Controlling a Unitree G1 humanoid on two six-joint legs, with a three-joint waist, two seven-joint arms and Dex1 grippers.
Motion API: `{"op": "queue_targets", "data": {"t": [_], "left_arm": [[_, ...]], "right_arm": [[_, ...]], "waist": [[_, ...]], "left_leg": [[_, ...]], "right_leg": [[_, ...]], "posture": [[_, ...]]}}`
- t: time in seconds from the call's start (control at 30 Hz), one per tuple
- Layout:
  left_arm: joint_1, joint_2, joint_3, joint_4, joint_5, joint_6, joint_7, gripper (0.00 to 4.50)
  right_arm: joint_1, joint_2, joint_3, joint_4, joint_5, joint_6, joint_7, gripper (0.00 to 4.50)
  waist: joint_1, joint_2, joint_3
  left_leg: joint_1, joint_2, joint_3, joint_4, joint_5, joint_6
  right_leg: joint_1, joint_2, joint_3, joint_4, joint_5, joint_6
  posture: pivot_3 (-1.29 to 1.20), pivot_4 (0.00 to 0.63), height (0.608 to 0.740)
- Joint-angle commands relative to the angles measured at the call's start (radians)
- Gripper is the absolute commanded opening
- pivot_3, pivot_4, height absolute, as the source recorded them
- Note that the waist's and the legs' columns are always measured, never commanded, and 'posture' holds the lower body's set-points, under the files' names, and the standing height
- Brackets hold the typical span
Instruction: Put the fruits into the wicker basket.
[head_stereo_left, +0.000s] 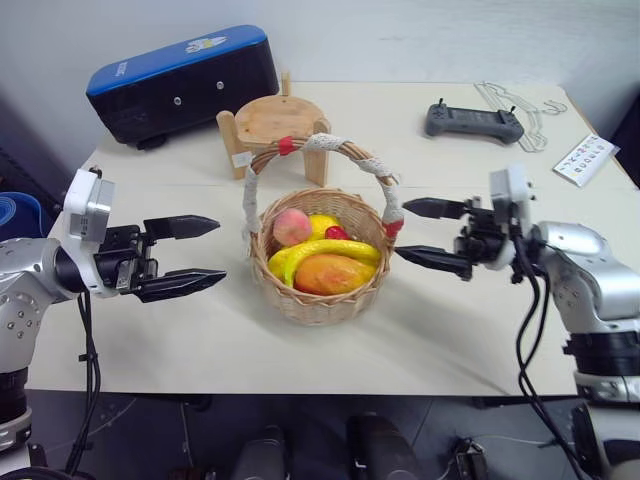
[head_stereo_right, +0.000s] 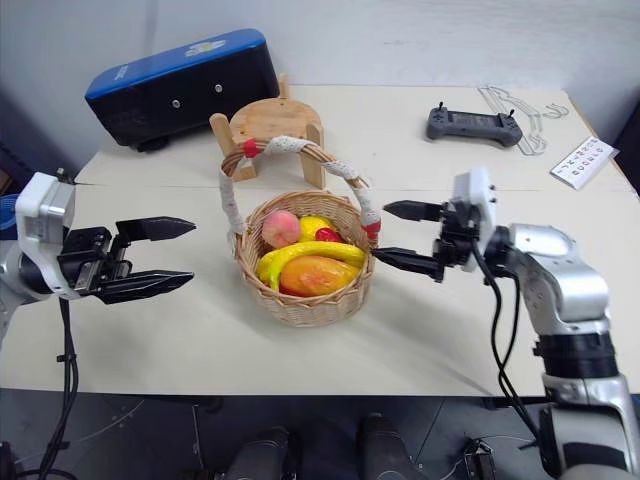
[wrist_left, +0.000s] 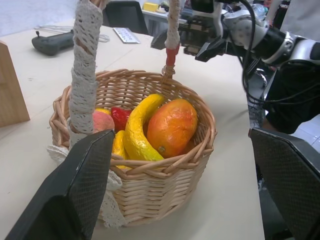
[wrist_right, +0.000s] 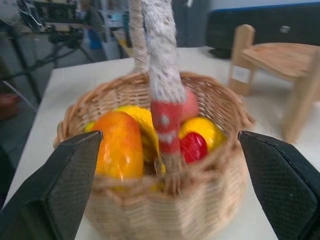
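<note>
The wicker basket stands mid-table, its cloth-wrapped handle arching over it. Inside lie the fruits: a pink peach, a curved yellow banana, an orange mango, plus a small red fruit and a yellow one behind. My left gripper hovers open to the left of the basket, empty. My right gripper is open and empty just right of the basket, pointing at it. In the left wrist view the mango and banana fill the basket.
A round wooden stool stands right behind the basket. A blue-topped black case sits at the back left. A black controller, wire hangers and a printed card lie at the back right.
</note>
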Motion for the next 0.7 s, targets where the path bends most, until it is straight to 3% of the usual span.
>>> {"op": "queue_targets", "data": {"t": [0.03,0.3,0.37,0.5,0.7], "left_arm": [[-0.016,0.008,0.018,-0.018,-0.007,-0.007,0.008,4.50],[0.000,0.009,0.027,-0.027,-0.012,-0.003,0.014,4.50],[-0.010,0.001,0.019,-0.026,-0.014,-0.004,0.019,4.50],[-0.026,-0.013,-0.004,-0.014,-0.006,-0.012,0.018,4.50],[-0.078,-0.039,-0.061,0.040,0.026,-0.039,-0.009,4.50]], "right_arm": [[-0.057,0.033,0.020,0.040,-0.022,-0.032,0.037,3.56],[-0.035,0.035,0.015,0.028,-0.028,-0.033,0.091,0.70],[-0.019,0.036,-0.014,0.000,-0.010,-0.024,0.067,0.18],[0.046,0.004,-0.071,-0.093,0.026,0.040,0.010,0.18],[0.279,-0.055,-0.326,-0.335,0.108,0.104,-0.180,0.18]], "waist": [[0.000,0.000,0.000],[0.002,0.000,0.000],[0.002,0.000,0.000],[0.004,0.000,0.000],[0.015,0.000,0.000]], "left_leg": [[0.000,0.000,0.000,0.000,0.000,0.000],[-0.001,0.000,-0.002,0.000,0.000,0.000],[-0.001,0.000,-0.002,0.000,0.000,0.000],[-0.001,0.000,-0.002,0.001,0.000,0.000],[-0.001,0.000,-0.003,0.001,0.000,-0.001]], "right_leg": [[0.000,0.000,0.000,0.000,0.000,0.000],[0.001,-0.001,-0.003,0.000,0.000,0.000],[0.001,-0.001,-0.003,0.000,0.000,0.000],[0.001,-0.001,-0.003,0.000,0.000,0.000],[0.002,-0.001,-0.004,0.000,0.000,0.000]], "posture": [[0.00,0.150,0.740],[0.00,0.150,0.740],[0.00,0.150,0.740],[0.00,0.150,0.740],[0.00,0.150,0.740]]}}
